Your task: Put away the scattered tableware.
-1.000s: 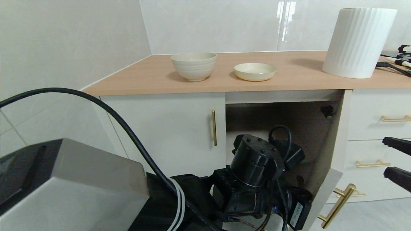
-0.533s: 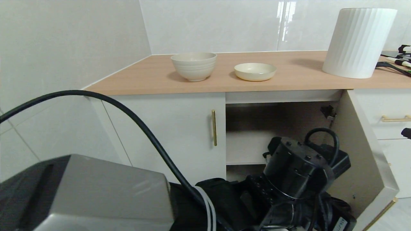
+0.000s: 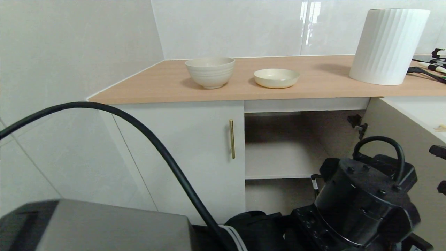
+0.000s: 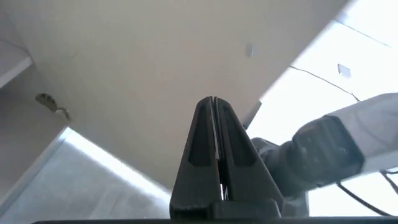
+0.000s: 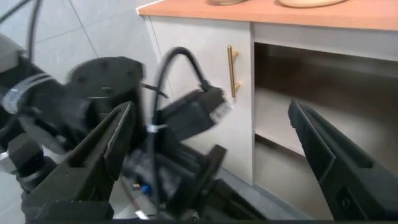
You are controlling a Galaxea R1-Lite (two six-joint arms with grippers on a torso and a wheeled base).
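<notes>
A cream ribbed bowl and a shallow cream plate stand side by side on the wooden countertop. Below them the right cupboard door is swung wide, showing a bare shelf. My left arm's wrist sits low beside that door. My left gripper is shut with nothing between its fingers, close to the door's pale inner face. Farther right, my right gripper stands open, facing the cupboard and the left arm; its dark tips show at the head view's right edge.
A tall white ribbed container stands at the counter's right, with dark cables beyond it. The left cupboard door with its brass handle is closed. A tiled wall bounds the left side.
My left arm has moved to the right, and the cupboard door has swung much wider open with it. My right gripper has barely moved, staying near the head view's edge.
</notes>
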